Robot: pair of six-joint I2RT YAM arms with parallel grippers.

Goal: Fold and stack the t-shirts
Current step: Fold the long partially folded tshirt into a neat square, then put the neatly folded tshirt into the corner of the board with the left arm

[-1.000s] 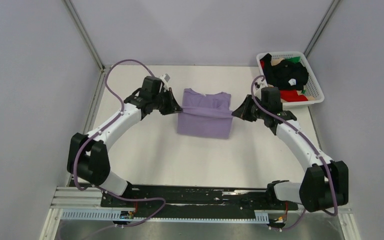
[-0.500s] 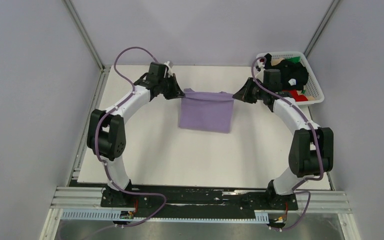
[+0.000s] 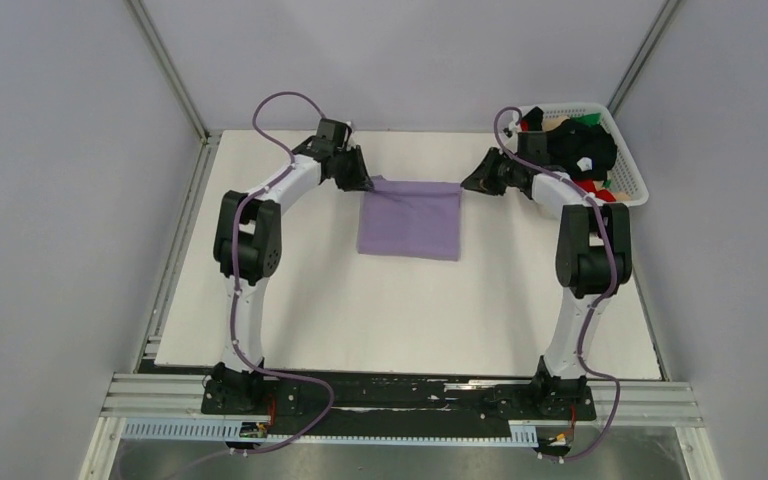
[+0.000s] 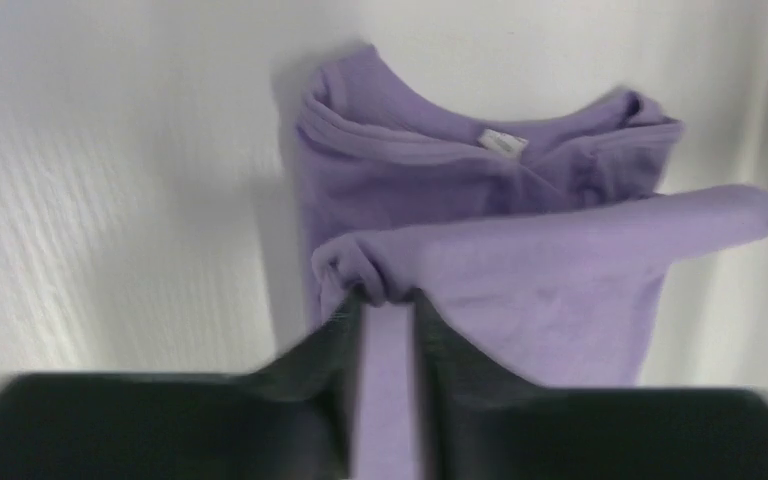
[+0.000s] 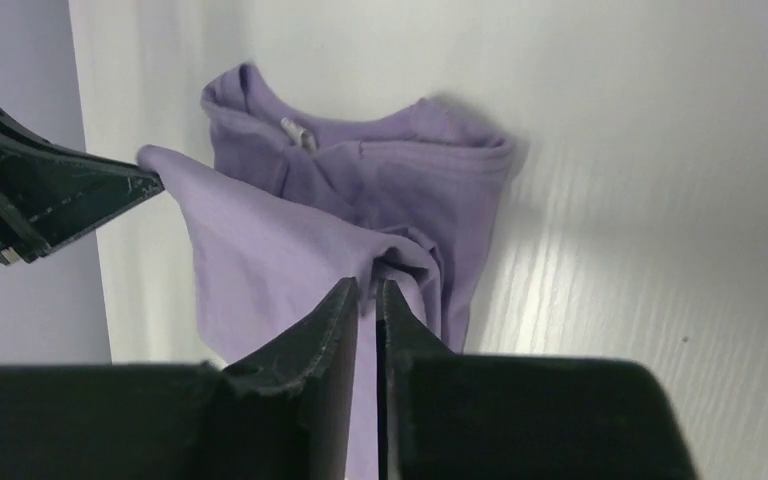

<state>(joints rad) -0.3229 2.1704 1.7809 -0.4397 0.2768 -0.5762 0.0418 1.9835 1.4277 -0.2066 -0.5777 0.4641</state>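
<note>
Seen from above, a white table (image 3: 410,320) is enclosed by grey walls, and a white basket (image 3: 628,202) of other shirts (image 3: 580,150) is set at the far right. The purple t-shirt (image 3: 410,225) is laid folded at the far centre, slightly longer left to right. Its far edge is stretched between the left gripper (image 3: 365,185) and the right gripper (image 3: 470,185).

In the left wrist view, a fold of the t-shirt (image 4: 480,250) is pinched in the left gripper (image 4: 388,310), and the collar is pointed to the far side.

In the right wrist view, the t-shirt (image 5: 360,200) is clamped in the right gripper (image 5: 365,300).

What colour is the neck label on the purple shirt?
White neck label on the lavender t-shirt; left wrist view shows it best.
</note>
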